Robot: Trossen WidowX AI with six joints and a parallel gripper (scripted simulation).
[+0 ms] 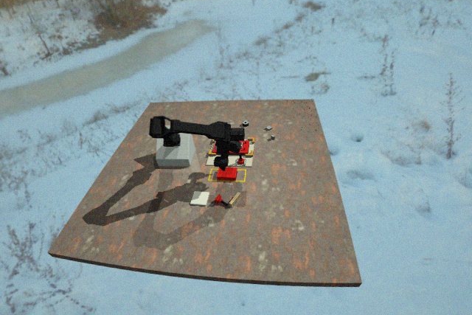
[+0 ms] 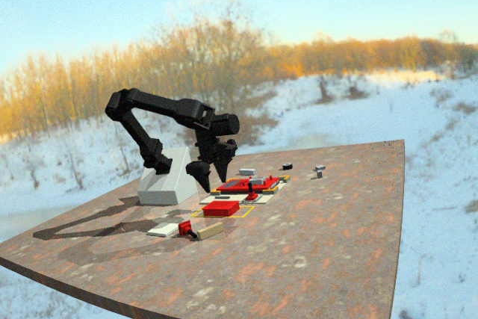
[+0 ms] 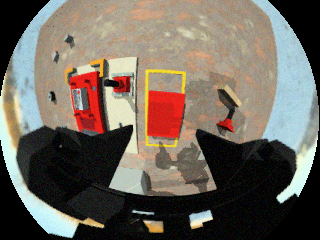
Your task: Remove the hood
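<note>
The hood, a flat red block (image 1: 227, 173) (image 2: 221, 208) (image 3: 165, 110), lies on the table within the yellow outline of the marked area (image 1: 245, 175) (image 2: 248, 211) (image 3: 165, 71). In the wrist view its right side hides part of the line. My gripper (image 1: 222, 168) (image 2: 216, 186) (image 3: 166, 130) is open and empty, above the hood and apart from it, its fingers pointing down. The red toy car (image 1: 243, 146) (image 2: 235, 187) (image 3: 94, 107) sits behind the marked area, between orange corner pieces, with a grey block on it. The arm hides part of the car in the top view.
A red piece with a black stem (image 1: 240, 161) (image 2: 252, 195) (image 3: 122, 84) stands upright on the cream board (image 3: 129, 112). In front lie a white tile (image 1: 199, 198) (image 2: 163, 229), another red piece (image 1: 218, 198) (image 2: 185, 228) (image 3: 226, 125) and a tan block (image 1: 234, 198) (image 2: 210, 231) (image 3: 229, 96). Small grey parts lie behind.
</note>
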